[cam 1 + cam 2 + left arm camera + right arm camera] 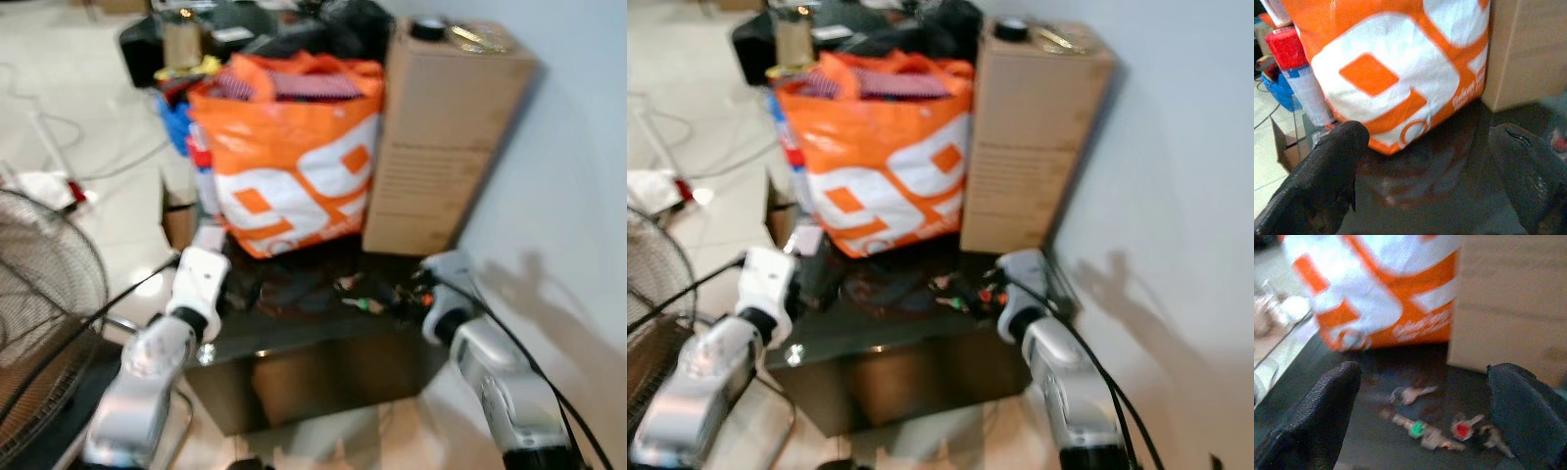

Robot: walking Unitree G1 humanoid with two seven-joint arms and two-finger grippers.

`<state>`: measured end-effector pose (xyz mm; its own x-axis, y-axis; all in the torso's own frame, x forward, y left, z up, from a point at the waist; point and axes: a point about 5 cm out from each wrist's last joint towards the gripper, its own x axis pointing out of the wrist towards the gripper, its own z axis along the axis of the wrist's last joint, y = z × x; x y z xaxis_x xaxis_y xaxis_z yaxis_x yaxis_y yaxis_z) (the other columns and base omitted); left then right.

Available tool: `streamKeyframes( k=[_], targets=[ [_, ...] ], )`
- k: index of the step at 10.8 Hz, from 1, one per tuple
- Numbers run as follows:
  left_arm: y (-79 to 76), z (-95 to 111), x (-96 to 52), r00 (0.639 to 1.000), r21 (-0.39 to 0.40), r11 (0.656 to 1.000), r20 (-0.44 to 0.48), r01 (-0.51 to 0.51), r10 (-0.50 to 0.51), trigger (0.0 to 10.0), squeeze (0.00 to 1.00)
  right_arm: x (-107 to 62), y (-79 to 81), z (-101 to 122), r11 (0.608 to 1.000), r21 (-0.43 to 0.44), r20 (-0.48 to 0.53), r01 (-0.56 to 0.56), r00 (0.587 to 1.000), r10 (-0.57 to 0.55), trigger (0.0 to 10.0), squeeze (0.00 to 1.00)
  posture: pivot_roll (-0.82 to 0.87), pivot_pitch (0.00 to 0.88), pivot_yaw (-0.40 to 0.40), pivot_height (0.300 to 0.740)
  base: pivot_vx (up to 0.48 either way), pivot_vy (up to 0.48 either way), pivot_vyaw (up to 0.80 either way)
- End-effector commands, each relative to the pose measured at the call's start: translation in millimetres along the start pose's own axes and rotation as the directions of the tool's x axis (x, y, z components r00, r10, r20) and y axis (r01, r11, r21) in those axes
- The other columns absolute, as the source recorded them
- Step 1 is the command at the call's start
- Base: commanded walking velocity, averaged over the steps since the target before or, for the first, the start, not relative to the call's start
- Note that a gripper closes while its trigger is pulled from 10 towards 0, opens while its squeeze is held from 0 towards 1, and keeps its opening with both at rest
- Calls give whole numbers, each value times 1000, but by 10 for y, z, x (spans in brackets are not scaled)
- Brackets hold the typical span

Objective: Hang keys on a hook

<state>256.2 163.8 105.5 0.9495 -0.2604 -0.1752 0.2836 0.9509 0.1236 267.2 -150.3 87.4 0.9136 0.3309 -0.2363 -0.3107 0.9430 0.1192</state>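
The keys (1430, 428) lie flat on the dark glossy table (323, 338), a loose bunch with a green tag and a red tag, just in front of the orange-and-white bag (294, 162) and near the foot of the cardboard box (436, 137); the right gripper (1422, 418) hovers well above the table, pointing forward, fingers spread wide, the keys below and ahead of them, not touching; the left gripper (1425, 181) hangs above the table too, close in front of the bag, fingers parted and holding nothing; the box stands upright, touching the bag's side; a red-capped spray can (1295, 71) stands at the bag's other side; a wire fan guard (44, 294) sits well away from the bag.
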Motion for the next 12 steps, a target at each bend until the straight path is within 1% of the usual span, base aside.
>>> streamKeyframes(
  k=[1,2,3,4,5,6,7,8,9,10,11,12],
  targets=[
    [83,68,-32,997,-11,998,34,-62,62,10000,133,-16,-18,119,999,8,58,41,997,-41,10000,0,6,0,-15,740,0,0,0],
    [154,118,-49,994,13,996,55,-91,91,10000,129,-21,-7,147,993,5,86,116,989,-116,10000,0,27,0,-26,740,0,0,0],
    [191,123,-65,993,20,994,56,-108,107,10000,153,-3,0,122,987,18,89,161,983,-162,10000,0,39,0,-36,740,0,0,0],
    [203,122,-81,989,1,991,58,-134,134,10000,161,14,35,116,989,-7,85,147,986,-146,10000,0,52,0,-46,740,0,0,0],
    [186,130,-93,989,-1,991,60,-136,136,10000,169,19,37,126,990,-7,87,142,986,-141,10000,0,57,0,-56,740,296,0,0],
    [179,142,-85,990,1,992,65,-123,122,10000,173,29,50,163,990,-29,106,137,985,-133,10000,0,54,0,-48,740,345,0,0],
    [177,148,-45,992,0,994,67,-111,111,10000,180,30,18,173,986,-17,117,166,980,-163,10000,0,44,0,-37,740,360,0,0],
    [173,141,23,994,5,995,60,-97,96,10000,184,31,-44,172,976,-18,124,216,969,-212,10000,0,15,0,-9,740,382,0,800],
    [162,152,80,995,9,997,57,-77,77,10000,184,34,-99,195,965,-3,125,262,958,-259,10000,0,-1,0,3,740,386,0,0],
    [150,164,87,996,8,998,61,-70,69,10000,184,32,-97,210,967,-4,131,255,959,-252,10000,0,-6,0,7,740,382,0,0],
    [161,146,124,996,11,997,55,-74,73,10000,180,53,-84,188,968,-37,125,247,962,-241,10000,0,-10,0,10,740,382,0,0],
    [139,153,131,996,11,998,59,-68,67,10000,180,48,-82,188,969,-33,128,244,963,-238,10000,0,-8,0,2,740,382,0,0]
  ],
)
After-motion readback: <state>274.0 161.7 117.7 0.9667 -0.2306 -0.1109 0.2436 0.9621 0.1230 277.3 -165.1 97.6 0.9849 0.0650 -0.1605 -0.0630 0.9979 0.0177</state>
